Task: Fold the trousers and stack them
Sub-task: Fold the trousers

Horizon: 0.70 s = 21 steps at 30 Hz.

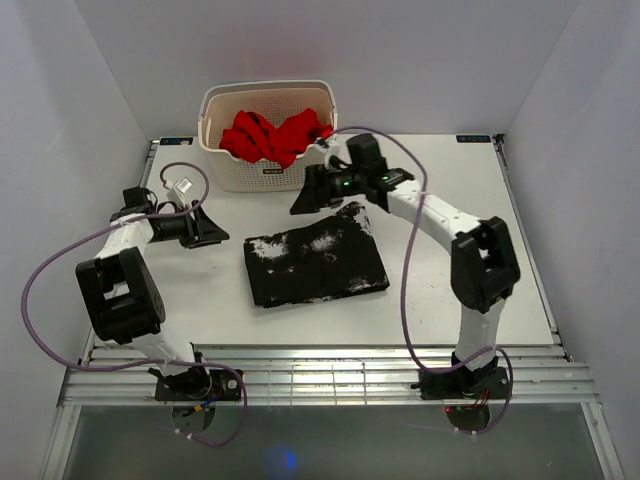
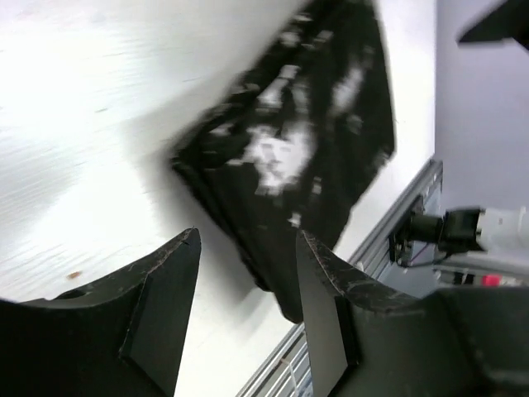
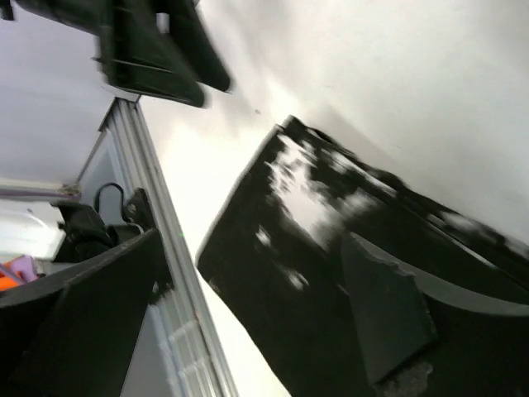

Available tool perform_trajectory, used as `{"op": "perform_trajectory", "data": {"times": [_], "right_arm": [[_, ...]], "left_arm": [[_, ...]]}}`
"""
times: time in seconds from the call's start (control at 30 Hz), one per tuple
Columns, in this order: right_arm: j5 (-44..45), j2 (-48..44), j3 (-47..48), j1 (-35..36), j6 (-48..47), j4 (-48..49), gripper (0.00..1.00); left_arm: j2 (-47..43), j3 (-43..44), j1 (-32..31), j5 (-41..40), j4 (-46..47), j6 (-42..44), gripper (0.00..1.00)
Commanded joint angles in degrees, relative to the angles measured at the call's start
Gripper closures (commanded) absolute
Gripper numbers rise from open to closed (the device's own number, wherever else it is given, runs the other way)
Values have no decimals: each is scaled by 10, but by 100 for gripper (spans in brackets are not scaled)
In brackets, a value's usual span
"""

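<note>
The trousers, black with white speckles, lie folded into a flat rectangle on the white table. My left gripper is open and empty, to the left of the trousers and apart from them; its view shows the trousers beyond the open fingers. My right gripper is open and empty, raised above the table just beyond the trousers' far edge. In the right wrist view the trousers lie below and between the spread fingers.
A white basket with a bright red garment stands at the back of the table. A slatted metal rail runs along the near edge by the arm bases. Purple cables loop from both arms.
</note>
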Motion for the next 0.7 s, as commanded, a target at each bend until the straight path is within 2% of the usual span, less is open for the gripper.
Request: {"op": "perform_trajectory", "data": {"times": [0.0,0.07,0.1,0.13,0.17,0.2,0.23,0.33,0.47,0.67], "right_arm": [[-106,-100,-74,-74,-106,-50,10],[-164,-141,-146,-96,-123,-55,10],[-181,-150,-164,-110,-141,-64,10],[-197,-157,-181,-115,-148,-73,10],[-223,-163,-211,-118,-156,-82,10],[-234,-164,-225,-120,-167,-91,10],[-240,-161,-237,-120,-193,-113,10],[-240,-140,-279,-122,-212,-127,10],[-227,-91,-323,-147,-234,-126,9],[-211,-18,-345,-204,-235,-125,8]], "left_arm": [[-98,8,-36,143,-51,98,39],[-118,-27,-73,172,-43,97,39],[-132,-45,-111,180,-31,74,39],[-138,-64,-132,187,11,54,39],[-142,-85,-147,188,43,26,39],[-145,-130,-171,185,77,-44,39],[-143,-151,-178,183,152,-84,39],[-100,-216,-183,173,261,-187,39],[-9,-221,-183,158,287,-199,40],[108,-179,-182,129,253,-159,41]]}}
